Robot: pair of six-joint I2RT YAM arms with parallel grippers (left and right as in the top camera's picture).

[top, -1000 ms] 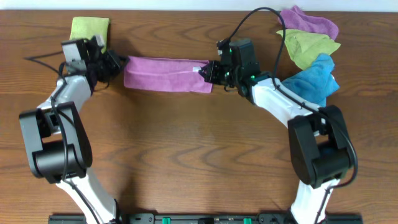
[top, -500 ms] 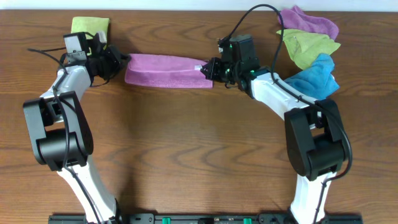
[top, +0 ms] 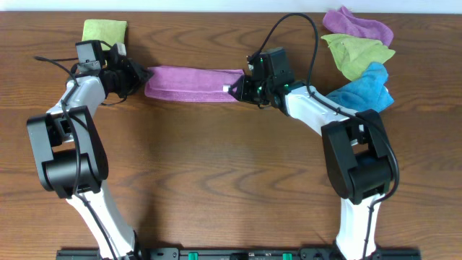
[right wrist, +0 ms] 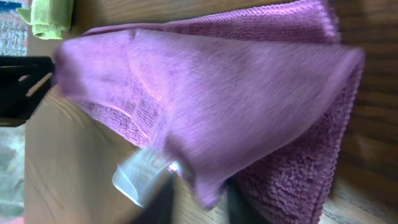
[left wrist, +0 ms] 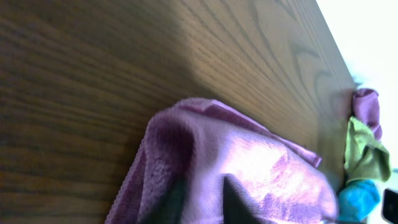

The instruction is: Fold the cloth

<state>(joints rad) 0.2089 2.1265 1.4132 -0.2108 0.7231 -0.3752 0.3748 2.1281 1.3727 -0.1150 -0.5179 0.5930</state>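
Jaws opening on purple cloth [top: 193, 81], both ends.

Prob. robot lab: wood table [top: 216, 180].

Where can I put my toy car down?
Free: the wide bare wooden table in front of the long purple cloth. Crowded: the back edge, with a folded green cloth at left and a purple, green and blue cloth pile at right.

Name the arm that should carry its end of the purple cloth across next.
Probably the right. The right gripper is letting go of the purple cloth at its right end, and that end looks lifted in its wrist view. The left gripper is at the other end near the folded green cloth, better for anchoring.
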